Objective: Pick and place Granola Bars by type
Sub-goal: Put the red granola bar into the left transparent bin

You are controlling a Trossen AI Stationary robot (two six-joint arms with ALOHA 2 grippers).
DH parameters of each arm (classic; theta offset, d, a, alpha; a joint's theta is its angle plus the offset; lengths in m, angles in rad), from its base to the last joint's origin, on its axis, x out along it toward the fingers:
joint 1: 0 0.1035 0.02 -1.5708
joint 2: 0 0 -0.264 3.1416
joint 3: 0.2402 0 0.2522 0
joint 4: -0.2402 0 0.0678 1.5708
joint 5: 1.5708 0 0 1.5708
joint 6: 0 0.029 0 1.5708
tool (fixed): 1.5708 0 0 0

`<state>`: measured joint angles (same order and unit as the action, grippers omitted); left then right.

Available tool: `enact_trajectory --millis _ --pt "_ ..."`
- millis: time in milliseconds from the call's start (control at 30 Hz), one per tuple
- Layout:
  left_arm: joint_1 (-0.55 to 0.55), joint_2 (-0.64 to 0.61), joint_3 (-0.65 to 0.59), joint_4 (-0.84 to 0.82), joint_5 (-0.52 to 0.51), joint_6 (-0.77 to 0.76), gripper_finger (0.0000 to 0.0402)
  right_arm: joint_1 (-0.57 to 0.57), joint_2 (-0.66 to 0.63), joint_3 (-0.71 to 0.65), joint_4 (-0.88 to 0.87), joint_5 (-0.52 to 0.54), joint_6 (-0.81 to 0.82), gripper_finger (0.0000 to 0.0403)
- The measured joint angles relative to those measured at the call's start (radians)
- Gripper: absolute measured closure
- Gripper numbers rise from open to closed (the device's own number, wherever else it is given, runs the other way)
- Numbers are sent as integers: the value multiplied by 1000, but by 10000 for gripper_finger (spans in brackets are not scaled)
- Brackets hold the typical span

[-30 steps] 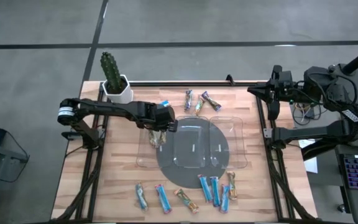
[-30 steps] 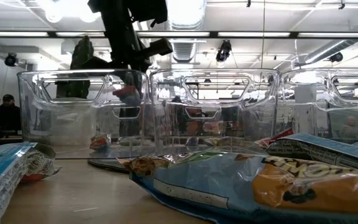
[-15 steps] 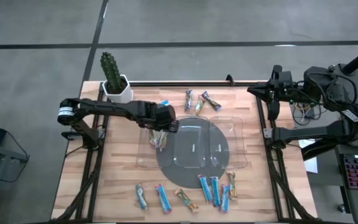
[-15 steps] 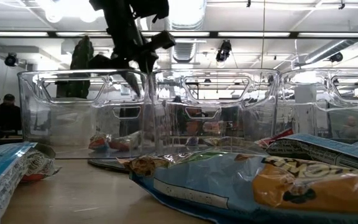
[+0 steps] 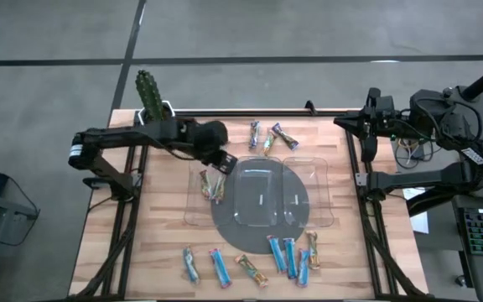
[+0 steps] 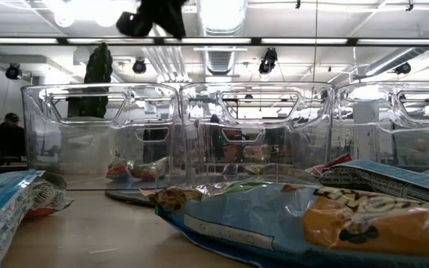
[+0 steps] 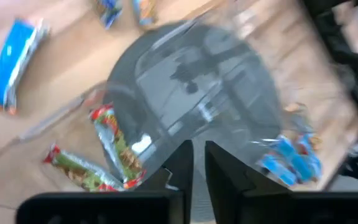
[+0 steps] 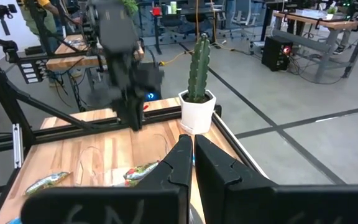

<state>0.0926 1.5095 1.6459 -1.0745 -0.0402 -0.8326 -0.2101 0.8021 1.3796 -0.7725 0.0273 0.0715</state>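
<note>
The left gripper (image 5: 222, 161) has lifted clear of the clear plastic three-compartment tray (image 5: 319, 220), its fingers (image 7: 182, 163) nearly shut and empty. Two red-and-green wrapped granola bars (image 5: 210, 184) now lie in the tray's nine o'clock compartment, so that drop looks done. Blue and brown-gold bars (image 5: 285, 256) wait at six o'clock, more at twelve. The right gripper (image 8: 188, 165) rests closed, parked at three o'clock.

Two dark jointed arms; left arm (image 5: 141, 138) silver-banded base.
</note>
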Motion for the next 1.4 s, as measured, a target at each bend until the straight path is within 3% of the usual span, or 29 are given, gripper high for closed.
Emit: enact_trajectory --millis 300,633,867,1033,1400 --pt "-26 -121 166 -34 -9 158 401 0 -1 0 0 -2 5 394" --pt "-128 -300 140 116 -85 417 401 0 0 0 1 -8 31 394" --pt "-219 -349 72 132 -95 488 401 0 0 0 3 -9 49 394" --pt "-266 -402 -3 204 -215 558 401 0 0 0 4 -15 60 394" --pt "-273 -651 -365 516 -205 603 401 1 15 0 32 -115 67 394"
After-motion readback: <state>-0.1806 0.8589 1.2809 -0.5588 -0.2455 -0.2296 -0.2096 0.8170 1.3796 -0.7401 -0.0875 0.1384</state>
